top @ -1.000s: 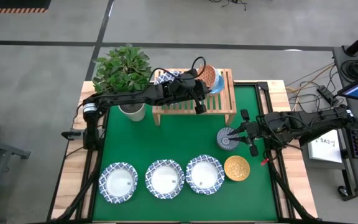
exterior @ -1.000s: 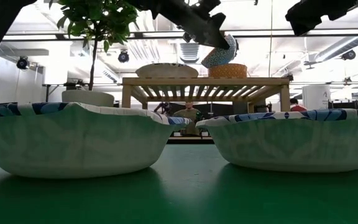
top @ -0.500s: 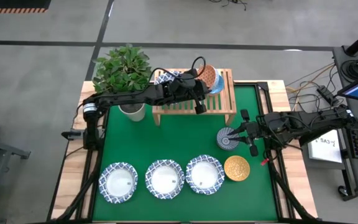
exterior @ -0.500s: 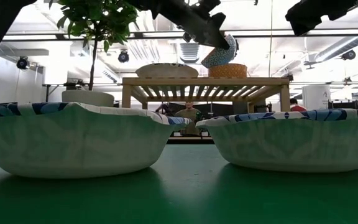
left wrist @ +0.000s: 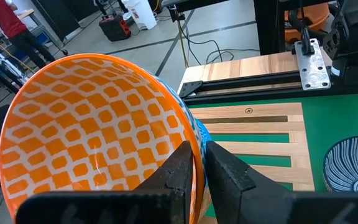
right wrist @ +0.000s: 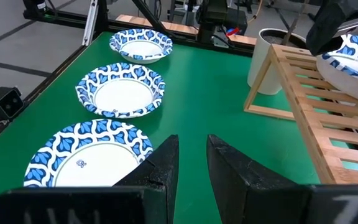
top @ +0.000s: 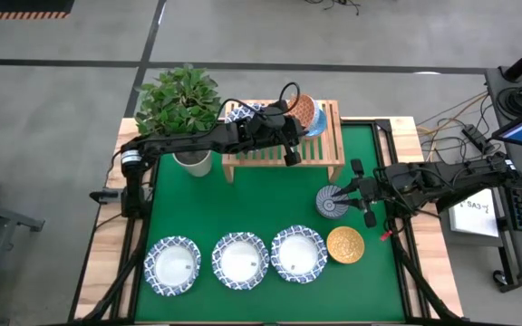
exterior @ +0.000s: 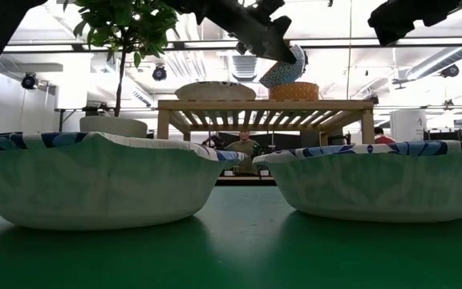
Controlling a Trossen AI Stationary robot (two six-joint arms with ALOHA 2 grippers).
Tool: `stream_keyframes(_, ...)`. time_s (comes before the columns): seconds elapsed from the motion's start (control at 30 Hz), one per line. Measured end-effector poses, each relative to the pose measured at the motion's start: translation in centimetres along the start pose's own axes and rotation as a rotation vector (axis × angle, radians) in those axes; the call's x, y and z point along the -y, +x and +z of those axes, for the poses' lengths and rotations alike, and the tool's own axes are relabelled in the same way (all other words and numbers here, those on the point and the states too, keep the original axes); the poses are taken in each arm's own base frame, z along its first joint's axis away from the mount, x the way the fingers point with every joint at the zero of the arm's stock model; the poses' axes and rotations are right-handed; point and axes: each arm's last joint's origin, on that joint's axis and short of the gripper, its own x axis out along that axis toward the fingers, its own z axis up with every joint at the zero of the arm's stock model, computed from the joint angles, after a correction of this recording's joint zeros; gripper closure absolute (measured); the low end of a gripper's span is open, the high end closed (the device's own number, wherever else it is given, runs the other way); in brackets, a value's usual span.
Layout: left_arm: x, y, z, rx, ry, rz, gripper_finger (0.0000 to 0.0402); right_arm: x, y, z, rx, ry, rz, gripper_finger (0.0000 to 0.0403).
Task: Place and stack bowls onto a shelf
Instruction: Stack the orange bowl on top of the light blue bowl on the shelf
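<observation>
My left gripper [top: 290, 127] reaches over the light-wood shelf [top: 284, 149] and is shut on a small tilted bowl [exterior: 284, 67]. That bowl is light blue outside and shows orange lattice inside [left wrist: 92, 130]. Under it an orange lattice bowl [exterior: 293, 91] stands on the shelf top. A wide white bowl [exterior: 215, 90] sits on the shelf's left part. My right gripper [top: 361, 194] is open and empty, raised above the table beside the dark blue-grey patterned bowl [top: 333, 201]. The golden yellow bowl [top: 344, 245] and three wide white bowls [top: 240, 261] stand on the green mat. My left gripper pinches the tilted bowl's rim [left wrist: 196, 140], one finger inside [left wrist: 178, 168] and one outside. The fingers slant down from the table's left. The bowl hangs tilted, its light blue outside toward the near edge and its lower edge [exterior: 268, 82] at the orange bowl's top.
A potted plant in a white pot [top: 193, 161] stands left of the shelf. The three white bowls line the mat's near edge. Bare green mat [top: 243, 204] lies between them and the shelf. People show in the room beyond the table.
</observation>
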Motion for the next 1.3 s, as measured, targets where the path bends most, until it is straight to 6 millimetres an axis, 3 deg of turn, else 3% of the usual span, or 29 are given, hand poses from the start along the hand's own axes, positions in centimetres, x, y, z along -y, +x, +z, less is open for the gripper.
stream_keyframes(0.83, -0.03, -0.01, 0.0, 0.0, -0.005, -0.001, 0.0376, 0.06, 0.0, 0.0, -0.002, 0.005, -0.022, 0.033)
stream_keyframes(1.3, -0.13, -0.12, 0.11, 0.005, -0.009, 0.001, 0.0271, 0.07, 0.0, 0.0, -0.002, 0.005, -0.022, 0.033)
